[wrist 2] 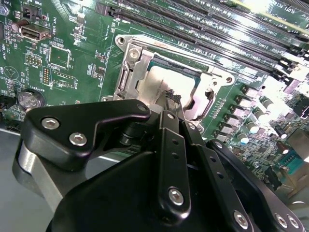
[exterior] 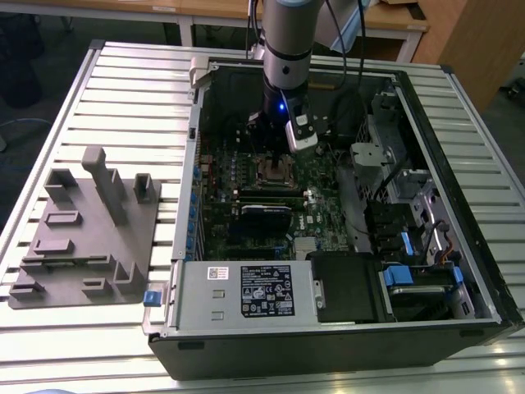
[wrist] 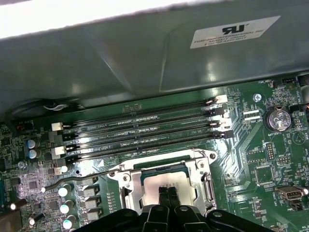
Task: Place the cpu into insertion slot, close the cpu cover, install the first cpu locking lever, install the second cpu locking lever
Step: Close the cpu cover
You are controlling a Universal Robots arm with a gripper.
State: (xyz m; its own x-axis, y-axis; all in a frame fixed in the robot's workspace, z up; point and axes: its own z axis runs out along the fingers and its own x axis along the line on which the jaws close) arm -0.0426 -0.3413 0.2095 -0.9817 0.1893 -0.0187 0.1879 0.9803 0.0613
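Note:
The cpu point(wrist: 166, 180) lies flat in the insertion slot point(exterior: 275, 171) on the green board, its pale grey top point(wrist 2: 153, 81) showing. The cpu cover point(wrist: 126, 178) is a silvery frame lying down around the chip, also seen in the second wrist view point(wrist 2: 129, 72). A thin wire lever point(wrist: 82, 179) runs out sideways from the socket over the board. My gripper point(wrist: 167, 192) hangs right over the chip's middle, its black fingers together with nothing between them, as the second wrist view point(wrist 2: 169, 97) also shows. In the exterior view the gripper point(exterior: 271, 149) stands just above the socket.
Long black memory slots point(wrist: 145, 130) run beside the socket, with the case's grey wall point(wrist: 145, 58) behind them. A power supply point(exterior: 238, 291) and drive bays point(exterior: 410, 213) fill the case's near and right sides. A grey fixture block point(exterior: 82, 238) sits on the table at the exterior view's left.

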